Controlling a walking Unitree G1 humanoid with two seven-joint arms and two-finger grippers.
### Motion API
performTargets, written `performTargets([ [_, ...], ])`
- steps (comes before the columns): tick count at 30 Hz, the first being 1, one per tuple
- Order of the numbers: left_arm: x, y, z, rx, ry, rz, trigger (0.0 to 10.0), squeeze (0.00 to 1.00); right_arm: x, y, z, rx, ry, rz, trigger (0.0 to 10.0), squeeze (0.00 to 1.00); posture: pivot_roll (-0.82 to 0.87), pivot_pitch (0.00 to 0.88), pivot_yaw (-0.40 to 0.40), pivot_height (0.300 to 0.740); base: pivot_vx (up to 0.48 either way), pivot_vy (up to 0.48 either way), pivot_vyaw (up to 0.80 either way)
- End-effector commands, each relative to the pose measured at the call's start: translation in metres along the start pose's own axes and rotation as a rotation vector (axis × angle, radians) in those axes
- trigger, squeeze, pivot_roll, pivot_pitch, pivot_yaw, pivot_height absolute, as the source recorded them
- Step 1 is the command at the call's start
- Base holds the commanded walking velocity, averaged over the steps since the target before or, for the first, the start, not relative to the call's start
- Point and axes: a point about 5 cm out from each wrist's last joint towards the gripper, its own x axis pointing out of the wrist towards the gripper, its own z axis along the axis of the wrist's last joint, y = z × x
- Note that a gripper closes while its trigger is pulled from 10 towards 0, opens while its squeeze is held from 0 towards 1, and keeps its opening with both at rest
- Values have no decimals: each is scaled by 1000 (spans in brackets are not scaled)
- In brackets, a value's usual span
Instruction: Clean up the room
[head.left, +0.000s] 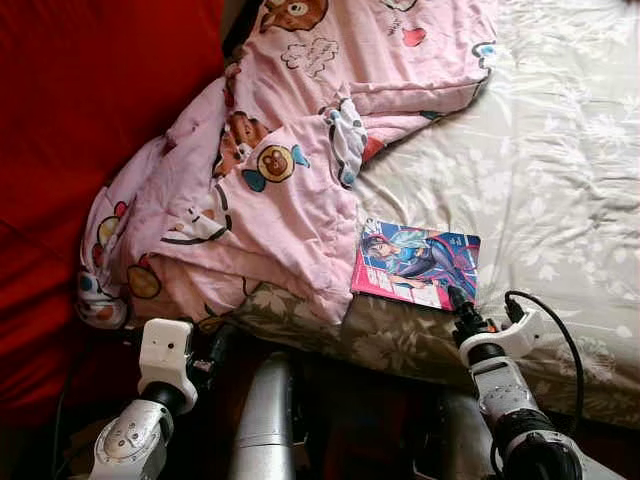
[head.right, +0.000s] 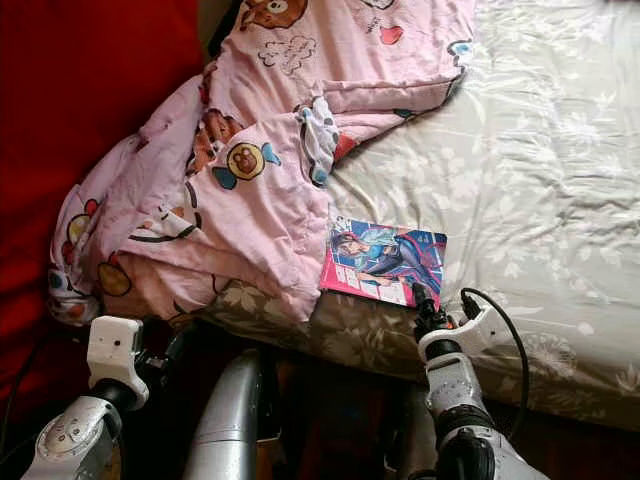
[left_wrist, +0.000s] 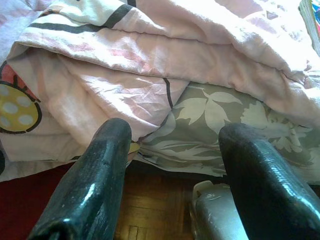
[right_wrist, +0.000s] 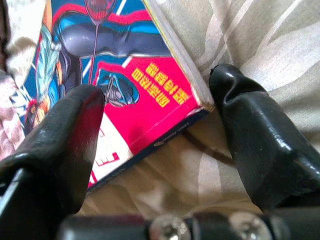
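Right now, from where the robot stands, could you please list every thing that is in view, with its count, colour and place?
blanket: one, pink with cartoon prints, crumpled on the bed's left part, hanging over the near edge.
book: one, glossy cover in pink and blue with comic art, flat on the bed beside the blanket, near the front edge.
bed cover: one, grey-green with pale leaf and flower print, spread over the bed.
red fabric: one large red surface, left of the bed.
wooden floor: brown, under the bed edge.
left gripper: open, low before the bed edge, facing the hanging blanket.
right gripper: open, its fingers on either side of the book's near corner.
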Motion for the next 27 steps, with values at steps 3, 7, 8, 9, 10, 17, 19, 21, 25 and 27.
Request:
performTargets([
  [3, -6, 6, -6, 25, 39, 25, 10000, 0, -14, -11, -57, 14, 243, -67, 10000, 0, 269, 323, 117, 600, 0, 0, 0],
  [7, -5, 7, -5, 28, 38, 27, 10000, 0, -11, -6, -55, 68, 212, -61, 10000, 0, 269, 323, 117, 600, 0, 0, 0],
  [8, -6, 8, -4, 29, 37, 29, 10000, 0, -10, -4, -55, 69, 211, -55, 10000, 0, 277, 324, 119, 600, 0, 0, 0],
  [9, -6, 8, -4, 30, 37, 30, 10000, 0, -9, -2, -55, 70, 209, -47, 10000, 0, 277, 324, 119, 600, 0, 0, 0],
  [10, -6, 8, -4, 30, 38, 30, 10000, 0, -9, -2, -55, 72, 207, -43, 10000, 0, 277, 324, 119, 600, 0, 0, 0],
  [17, -7, 8, -3, 41, 33, 30, 10000, 0, -2, 13, -51, 109, 184, 29, 10000, 0, 287, 326, 120, 600, 0, 0, 0],
  [19, -7, 8, -3, 42, 34, 30, 10000, 0, -2, 13, -51, 108, 185, 31, 10000, 0, 287, 326, 120, 600, 0, 0, 0],
  [21, -7, 8, -3, 43, 35, 28, 10000, 0, -1, 14, -51, 105, 186, 29, 0, 0, 289, 326, 123, 600, 0, 0, 0],
  [25, -8, 8, -3, 44, 37, 27, 10000, 0, -1, 16, -52, 114, 186, 40, 0, 0, 289, 332, 125, 600, 0, 0, 0],
  [27, -8, 8, -3, 44, 38, 25, 10000, 0, -2, 15, -53, 111, 189, 42, 0, 0, 287, 332, 125, 600, 0, 0, 0],
])
